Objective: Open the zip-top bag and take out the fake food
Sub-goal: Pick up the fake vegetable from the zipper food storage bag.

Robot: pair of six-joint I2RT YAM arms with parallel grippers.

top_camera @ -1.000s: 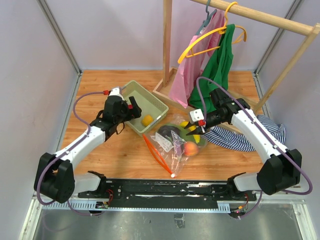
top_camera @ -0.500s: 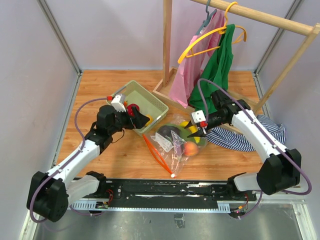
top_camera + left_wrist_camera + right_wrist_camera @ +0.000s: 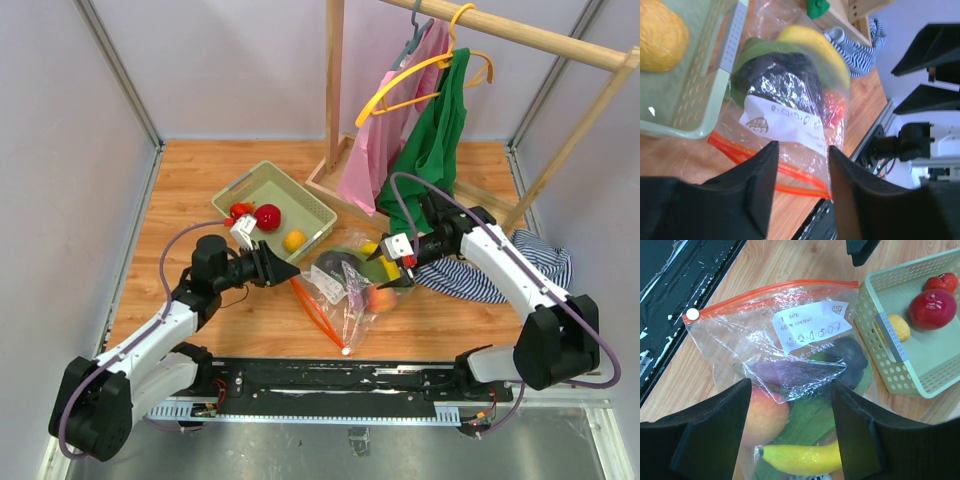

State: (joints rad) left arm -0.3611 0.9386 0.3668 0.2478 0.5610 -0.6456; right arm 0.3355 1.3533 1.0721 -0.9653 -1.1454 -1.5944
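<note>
Bag (image 3: 345, 288) lies mid-tabletop, at the basket's (image 3: 300, 187) five o'clock, food (image 3: 380, 298) inside. Left fingers (image 3: 752, 192) stand apart by its zip (image 3: 315, 310) at eight o'clock; right fingers (image 3: 715, 425) are apart above it. Pinching both layers would likely drag the slippery bag, not open it.

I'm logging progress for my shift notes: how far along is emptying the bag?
Done: three fruits lie in the basket; the bag looks unzipped. In hand: nothing; left claw and right claw are open at the bag. Left: eggplant, banana, peach and a green piece inside.
</note>
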